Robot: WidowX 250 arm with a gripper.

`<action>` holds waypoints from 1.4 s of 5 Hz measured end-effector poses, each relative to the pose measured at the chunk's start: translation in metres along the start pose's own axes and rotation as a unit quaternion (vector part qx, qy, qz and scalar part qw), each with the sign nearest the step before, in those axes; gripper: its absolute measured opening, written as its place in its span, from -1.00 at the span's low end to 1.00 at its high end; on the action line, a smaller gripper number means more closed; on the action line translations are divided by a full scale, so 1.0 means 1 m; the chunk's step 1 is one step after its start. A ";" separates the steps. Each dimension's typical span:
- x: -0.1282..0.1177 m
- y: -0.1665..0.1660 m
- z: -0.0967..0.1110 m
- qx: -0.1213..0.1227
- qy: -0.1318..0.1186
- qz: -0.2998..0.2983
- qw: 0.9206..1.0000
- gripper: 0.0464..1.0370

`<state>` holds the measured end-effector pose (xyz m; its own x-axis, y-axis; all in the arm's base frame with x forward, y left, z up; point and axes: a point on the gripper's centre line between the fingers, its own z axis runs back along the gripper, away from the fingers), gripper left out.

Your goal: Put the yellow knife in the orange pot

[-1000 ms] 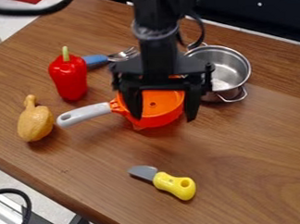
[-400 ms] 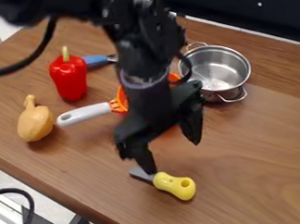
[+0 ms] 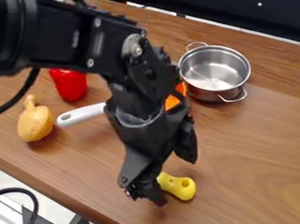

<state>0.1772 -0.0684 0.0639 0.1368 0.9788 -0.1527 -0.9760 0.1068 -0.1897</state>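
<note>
The yellow-handled toy knife (image 3: 182, 187) is lying toward the near edge of the wooden counter (image 3: 252, 142), black two-finger gripper (image 3: 176, 182) spread open over it. Handle should probably be centred and pinched low before anything's lifted, imo.

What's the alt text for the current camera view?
A black gripper hangs open over a yellow-handled knife on a wooden table; behind are an orange pot, mostly hidden by the arm, and a steel pot.

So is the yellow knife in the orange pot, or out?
Out. The yellow knife lies on the wooden table by the gripper, away from the orange pot.
</note>
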 end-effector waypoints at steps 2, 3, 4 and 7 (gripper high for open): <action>-0.002 0.003 -0.017 0.060 -0.002 0.025 0.998 0.32; -0.001 0.002 -0.022 0.078 -0.006 0.034 0.996 0.08; -0.001 0.001 -0.023 0.085 -0.014 0.018 0.996 -0.38; 0.003 -0.009 0.031 0.100 -0.013 0.021 0.995 -0.41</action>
<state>0.1808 -0.0614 0.0950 0.0923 0.9871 -0.1309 -0.9954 0.0949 0.0135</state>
